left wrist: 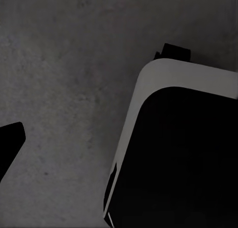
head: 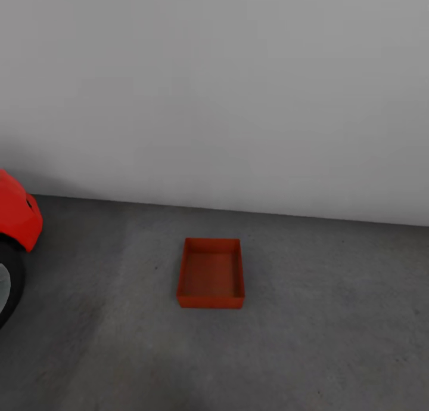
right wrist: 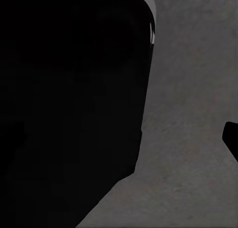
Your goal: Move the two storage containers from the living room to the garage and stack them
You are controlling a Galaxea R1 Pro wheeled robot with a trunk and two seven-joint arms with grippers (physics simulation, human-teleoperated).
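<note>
In the head view one orange-red storage container (head: 211, 273) sits open side up on the grey concrete floor (head: 333, 315), a little below the middle of the frame and slightly left of centre. It stands alone with bare floor all around it, well short of the plain white-grey wall (head: 238, 89) that fills the upper half. At the left edge, about mid-height, the red car (head: 18, 214) shows a curved fender with part of a dark wheel (head: 9, 289) below it, well apart from the container.

The left wrist view looks at mottled concrete, with a large black, white-rimmed part of the robot's body (left wrist: 183, 153) in the lower right and a dark tip at the left edge that may be a finger. The right wrist view has a black mass over its left side. Whether either gripper is open, closed or holding anything cannot be told
</note>
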